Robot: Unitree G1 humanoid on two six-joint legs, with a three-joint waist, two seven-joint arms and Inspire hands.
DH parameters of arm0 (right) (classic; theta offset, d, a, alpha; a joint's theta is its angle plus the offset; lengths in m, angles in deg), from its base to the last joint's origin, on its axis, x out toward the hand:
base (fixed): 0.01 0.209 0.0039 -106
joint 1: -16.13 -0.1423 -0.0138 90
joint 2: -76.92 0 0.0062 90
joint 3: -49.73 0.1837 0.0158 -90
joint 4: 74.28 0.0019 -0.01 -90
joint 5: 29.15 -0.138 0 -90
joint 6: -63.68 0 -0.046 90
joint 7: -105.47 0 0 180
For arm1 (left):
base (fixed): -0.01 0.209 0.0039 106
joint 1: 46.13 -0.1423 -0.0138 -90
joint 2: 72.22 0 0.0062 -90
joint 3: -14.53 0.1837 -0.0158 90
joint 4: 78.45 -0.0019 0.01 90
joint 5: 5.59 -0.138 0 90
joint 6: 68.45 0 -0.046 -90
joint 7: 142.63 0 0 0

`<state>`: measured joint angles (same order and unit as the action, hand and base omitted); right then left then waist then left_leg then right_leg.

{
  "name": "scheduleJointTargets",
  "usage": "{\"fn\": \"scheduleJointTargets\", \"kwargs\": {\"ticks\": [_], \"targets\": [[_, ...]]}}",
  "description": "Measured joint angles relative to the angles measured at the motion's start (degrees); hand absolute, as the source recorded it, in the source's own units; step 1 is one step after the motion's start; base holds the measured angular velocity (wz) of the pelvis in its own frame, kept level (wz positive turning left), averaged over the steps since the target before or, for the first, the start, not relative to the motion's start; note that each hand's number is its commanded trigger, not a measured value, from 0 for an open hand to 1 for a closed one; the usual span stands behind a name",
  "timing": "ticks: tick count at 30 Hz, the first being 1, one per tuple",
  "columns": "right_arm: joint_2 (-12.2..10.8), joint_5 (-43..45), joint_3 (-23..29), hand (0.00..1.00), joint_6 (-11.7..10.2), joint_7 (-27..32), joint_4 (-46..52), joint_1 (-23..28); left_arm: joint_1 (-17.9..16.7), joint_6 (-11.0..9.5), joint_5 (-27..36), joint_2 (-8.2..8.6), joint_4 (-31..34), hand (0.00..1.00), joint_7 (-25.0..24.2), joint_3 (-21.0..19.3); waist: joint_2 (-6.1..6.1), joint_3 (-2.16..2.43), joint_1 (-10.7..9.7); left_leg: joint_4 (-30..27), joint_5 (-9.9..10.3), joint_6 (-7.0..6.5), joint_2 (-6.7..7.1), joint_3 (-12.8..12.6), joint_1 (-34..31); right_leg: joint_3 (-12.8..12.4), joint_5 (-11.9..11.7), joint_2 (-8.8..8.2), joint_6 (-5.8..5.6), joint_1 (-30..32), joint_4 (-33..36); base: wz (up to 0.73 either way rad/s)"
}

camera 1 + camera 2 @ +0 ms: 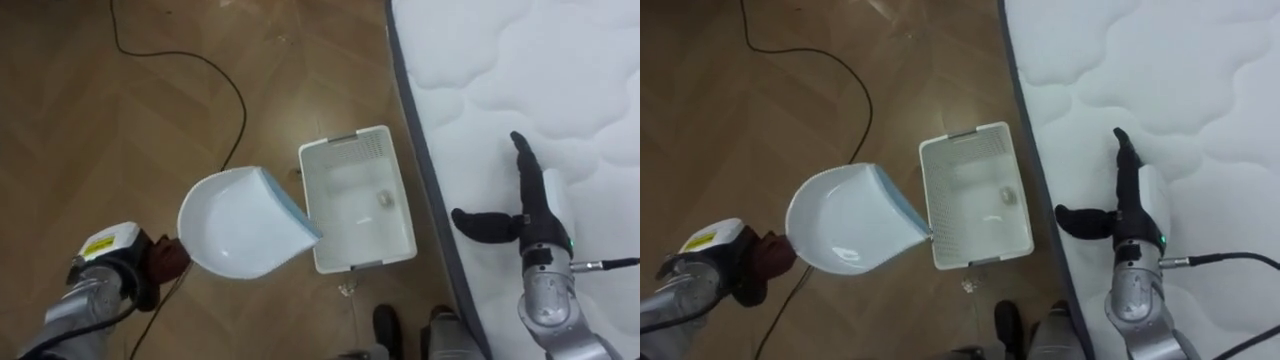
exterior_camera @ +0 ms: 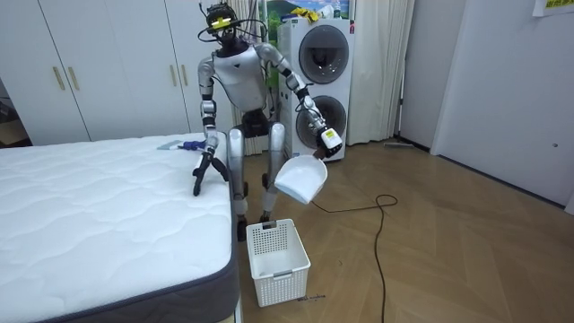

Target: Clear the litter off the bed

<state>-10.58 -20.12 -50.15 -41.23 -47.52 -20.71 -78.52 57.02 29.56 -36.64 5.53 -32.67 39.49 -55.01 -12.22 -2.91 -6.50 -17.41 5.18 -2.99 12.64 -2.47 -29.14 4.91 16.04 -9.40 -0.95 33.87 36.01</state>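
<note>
Dustpan (image 1: 240,225) at centre-left of the left eye view: white with a blue lip, tipped toward the white basket (image 1: 352,264), and we see that lip overlapping the basket's left rim. At lower left, the left hand (image 1: 160,260) has its fingers curled round the dustpan's handle. The basket stands on the wooden floor (image 1: 90,130), just beside the grey edge of the bed (image 1: 520,70), which takes up the right side of the frame. One small pale scrap (image 1: 383,199) lies inside the basket. At right, the right hand (image 1: 527,215) rests on the white quilted mattress, fingers straight and pointing to the top of the frame, thumb spread wide to the left, holding nothing. A dark cable (image 1: 236,95) loops across the upper left.

Over to the room view: we see the robot standing at the bed's corner, leaning on the mattress with its right hand, the dustpan held out above the basket and clear of it. A stacked pair of washing machines (image 2: 327,54) stands behind it, wardrobe doors (image 2: 108,63) at upper left.
</note>
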Motion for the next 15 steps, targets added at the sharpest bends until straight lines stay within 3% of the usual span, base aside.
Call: {"fn": "scheduleJointTargets", "kwargs": {"ticks": [2, 4, 6, 11, 15], "targets": [[0.0, -0.1, 0.0, 0.00, -0.3, 0.3, -1.4, 0.2, 0.1, -0.9, 0.1, 0.14, 1.2, 1.00, 0.0, -0.1, 0.67, 0.03, 0.0, 0.4, -0.2, 1.46, -0.36, -1.2, 0.7, 0.4, 0.0, -0.23, -0.03, -1.2, -0.9, 0.23], [0.1, -0.1, 0.0, 0.00, -0.4, 0.3, -2.7, 0.5, -0.6, -1.7, 0.1, 0.81, 2.1, 1.00, 0.4, -0.3, 1.48, 0.06, 0.5, 1.4, -0.2, 1.45, -1.15, -3.7, 2.4, 1.0, 0.0, -0.24, -0.04, -3.0, -1.7, 0.12], [0.1, -0.1, 0.0, 0.00, -0.4, 0.3, -3.6, 1.1, -2.8, -2.7, 0.4, 1.66, 3.9, 1.00, 0.6, -0.8, 2.50, 0.44, 0.7, 1.8, -0.2, 1.42, -1.24, -3.4, 3.9, 1.6, 0.0, -0.11, -0.06, -4.9, -2.8, 0.06], [-0.2, -0.9, 2.5, 0.00, -0.2, -0.3, -3.7, 2.8, -6.4, -4.3, 0.5, 3.17, 9.0, 1.00, 0.5, -1.3, 2.92, 0.74, 0.7, 1.7, -0.2, 1.25, -1.25, -0.3, 6.6, 3.1, -0.4, 0.57, -0.23, -9.8, -5.7, 0.21], [-0.2, -2.8, 2.6, 0.00, 0.0, -0.6, -3.6, 4.1, -9.6, -4.8, 0.5, 4.03, 13.7, 1.00, -1.0, -3.6, 4.64, 1.89, 2.6, 1.8, 0.1, 0.95, -1.44, 0.1, 10.6, 2.5, -0.3, 0.97, -0.11, -14.0, -7.6, -0.14]]}}
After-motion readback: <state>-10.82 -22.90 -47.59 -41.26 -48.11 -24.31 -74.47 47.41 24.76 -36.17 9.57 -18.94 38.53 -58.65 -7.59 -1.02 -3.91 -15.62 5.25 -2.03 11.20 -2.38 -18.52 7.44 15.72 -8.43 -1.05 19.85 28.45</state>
